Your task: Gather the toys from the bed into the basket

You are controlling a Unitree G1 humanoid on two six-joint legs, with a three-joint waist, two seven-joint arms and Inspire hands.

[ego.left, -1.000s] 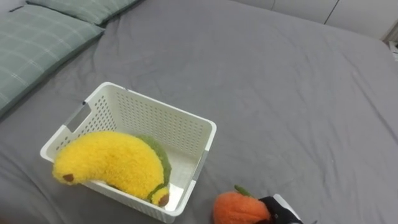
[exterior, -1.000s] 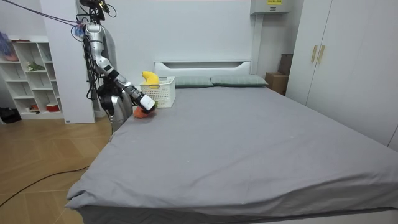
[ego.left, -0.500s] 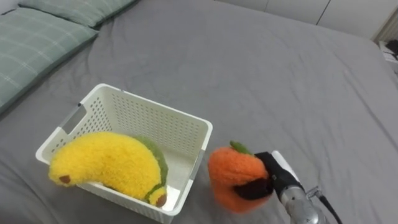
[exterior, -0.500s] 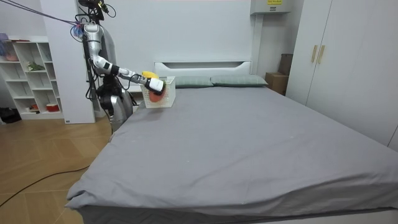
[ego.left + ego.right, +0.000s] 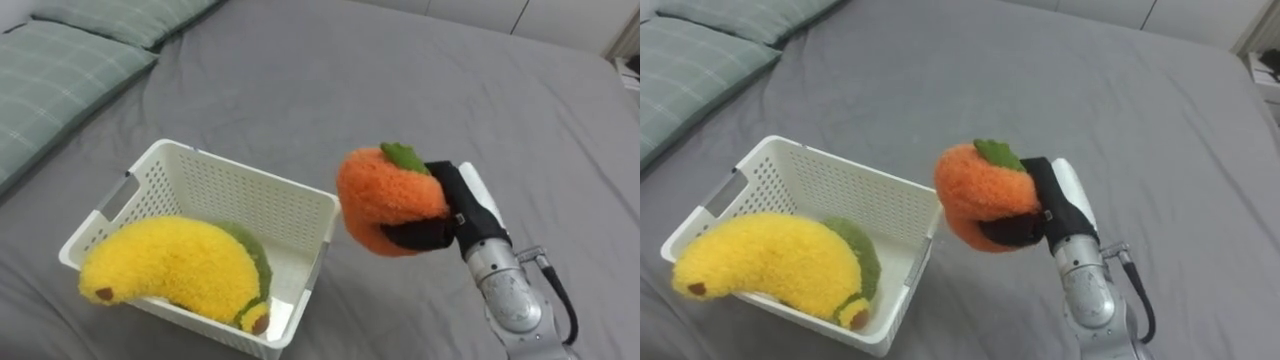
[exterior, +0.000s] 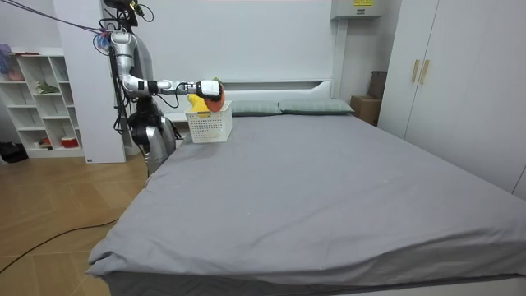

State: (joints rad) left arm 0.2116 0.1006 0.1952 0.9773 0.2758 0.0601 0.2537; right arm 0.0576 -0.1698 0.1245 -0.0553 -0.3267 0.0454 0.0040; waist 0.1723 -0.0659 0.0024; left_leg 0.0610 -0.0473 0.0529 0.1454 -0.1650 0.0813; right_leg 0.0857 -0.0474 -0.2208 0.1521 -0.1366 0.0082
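Orange plush fruit (image 5: pixel 385 195) is clutched by the curled right hand (image 5: pixel 452 212) beside the white basket (image 5: pixel 262 205)

The orange plush (image 5: pixel 385 195), green leaf up, gripped aloft beside the white basket (image 5: pixel 240 200) — yellow banana plush (image 5: pixel 170 270) lies inside.

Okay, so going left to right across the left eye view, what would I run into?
pillow → banana toy, lying in the white basket → orange toy, held up off the bed → right hand, its fingers curled round that orange toy.
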